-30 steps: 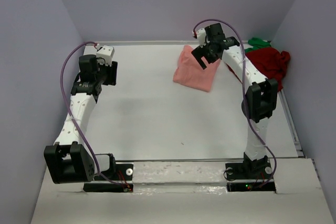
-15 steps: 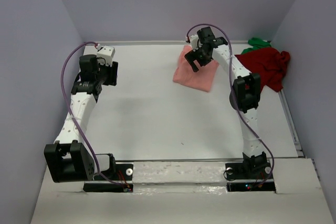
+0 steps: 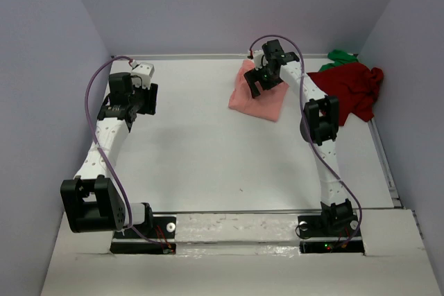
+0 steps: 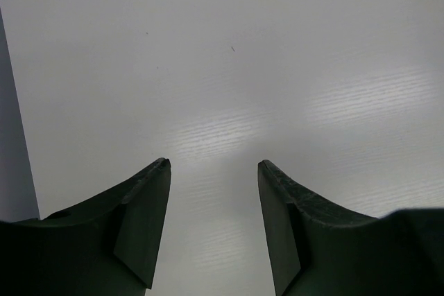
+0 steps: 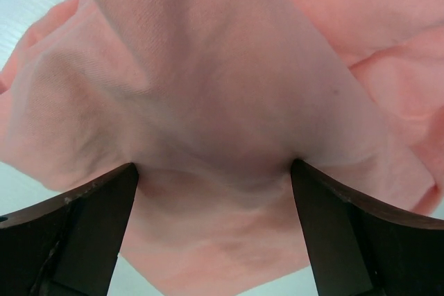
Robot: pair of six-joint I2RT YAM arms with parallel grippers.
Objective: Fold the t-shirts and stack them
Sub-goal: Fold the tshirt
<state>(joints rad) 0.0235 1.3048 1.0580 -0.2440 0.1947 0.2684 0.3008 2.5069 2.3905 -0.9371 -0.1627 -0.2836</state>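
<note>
A folded salmon-pink t-shirt [image 3: 258, 102] lies at the back middle of the table; it fills the right wrist view [image 5: 222, 102]. My right gripper [image 3: 258, 82] is open, its two fingertips pressed down on the pink cloth, one on each side of a raised fold. A dark red t-shirt [image 3: 350, 88] lies crumpled at the back right, with a small bright green crumple [image 3: 341, 55] behind it. My left gripper [image 3: 148, 98] is open and empty over bare table at the left; the left wrist view [image 4: 214, 164] shows only white surface between its fingers.
Grey-violet walls close the table on the left, back and right. The right arm's links reach over the table's right side next to the dark red shirt. A white strip [image 3: 236, 230] runs along the near edge between the arm bases.
My right gripper has moved left and down from above the pink shirt's right edge onto the shirt. My left arm has shifted slightly.
</note>
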